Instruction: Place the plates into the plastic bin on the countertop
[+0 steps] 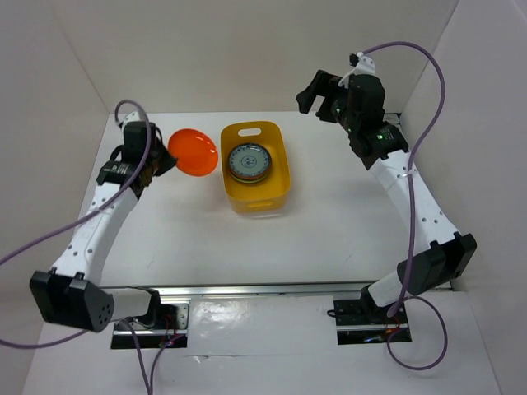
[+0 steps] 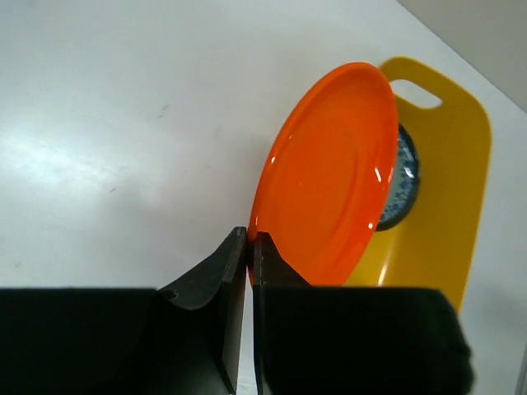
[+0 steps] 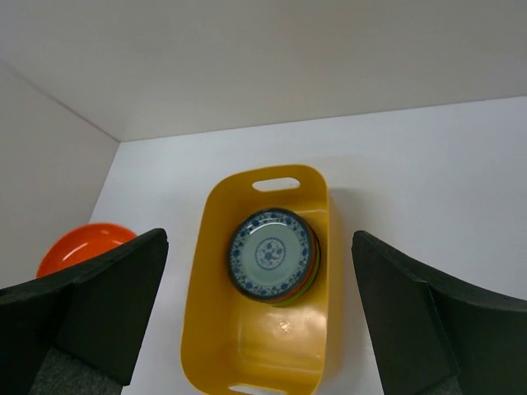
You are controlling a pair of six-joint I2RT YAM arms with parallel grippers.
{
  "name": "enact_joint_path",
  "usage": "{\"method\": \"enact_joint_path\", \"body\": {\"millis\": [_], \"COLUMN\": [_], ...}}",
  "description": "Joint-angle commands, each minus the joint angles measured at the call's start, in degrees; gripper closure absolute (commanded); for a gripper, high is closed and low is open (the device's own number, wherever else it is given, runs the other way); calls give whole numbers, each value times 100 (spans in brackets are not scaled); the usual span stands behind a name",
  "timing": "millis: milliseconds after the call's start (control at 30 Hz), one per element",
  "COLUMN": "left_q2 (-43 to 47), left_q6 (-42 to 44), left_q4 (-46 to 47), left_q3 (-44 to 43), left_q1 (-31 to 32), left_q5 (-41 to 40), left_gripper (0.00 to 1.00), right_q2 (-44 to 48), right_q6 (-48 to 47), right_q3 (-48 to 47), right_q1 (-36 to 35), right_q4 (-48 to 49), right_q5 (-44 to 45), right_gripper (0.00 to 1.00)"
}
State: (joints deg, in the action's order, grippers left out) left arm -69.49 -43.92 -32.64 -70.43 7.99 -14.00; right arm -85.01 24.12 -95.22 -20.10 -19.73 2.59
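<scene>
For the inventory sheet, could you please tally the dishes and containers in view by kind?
Plates seen whole: 2 (orange plate, patterned plate)
Yellow bin: 1
Total: 3, not counting the lower plates stacked under the patterned one, which are too hidden to count.

— How many lie stacked under the blue-and-white plate (image 3: 271, 253) in the plastic bin (image 3: 206, 329)?

— Can't count them. From the right wrist, only slivers of orange and green rim show at its right side; the rest is covered.

— And the orange plate (image 2: 329, 173)?

— From the left wrist it covers most of the patterned one and the bin's left wall. Its near rim is lost between the fingers of the left gripper (image 2: 249, 239), whose black body also hides one end of the bin.

— From the right wrist?

— A finger of the right gripper (image 3: 260, 237) hides the orange plate's near part, and both fingers run off the picture's edges.
</scene>
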Motion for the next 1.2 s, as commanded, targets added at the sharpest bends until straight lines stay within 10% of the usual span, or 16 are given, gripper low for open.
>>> {"method": "enact_joint_path", "body": {"millis": [0, 467, 833, 1033, 1167], "left_q2": [-634, -4105, -4810, -4810, -4468], "left_q6": [647, 1263, 1106, 1211, 1263], "left_q4": [978, 1103, 857, 856, 997], "left_q3": [-672, -3274, -3687, -3688, -3688], "left_q1": [159, 958, 1011, 1064, 1179], "left_q5": [617, 1190, 1075, 1153, 1347], "left_gripper": [100, 100, 99, 29, 0], "right_q2": [423, 705, 758, 653, 600], "right_q6": [-48, -48, 5, 5, 5], "right_q3": [231, 855, 970, 918, 917], "right_q1": [216, 612, 612, 612, 612], "right_q4": [-216, -269, -269, -269, -269], "right_q5": [-206, -514, -637, -690, -690], "right_gripper": [0, 0, 0, 0, 0]}}
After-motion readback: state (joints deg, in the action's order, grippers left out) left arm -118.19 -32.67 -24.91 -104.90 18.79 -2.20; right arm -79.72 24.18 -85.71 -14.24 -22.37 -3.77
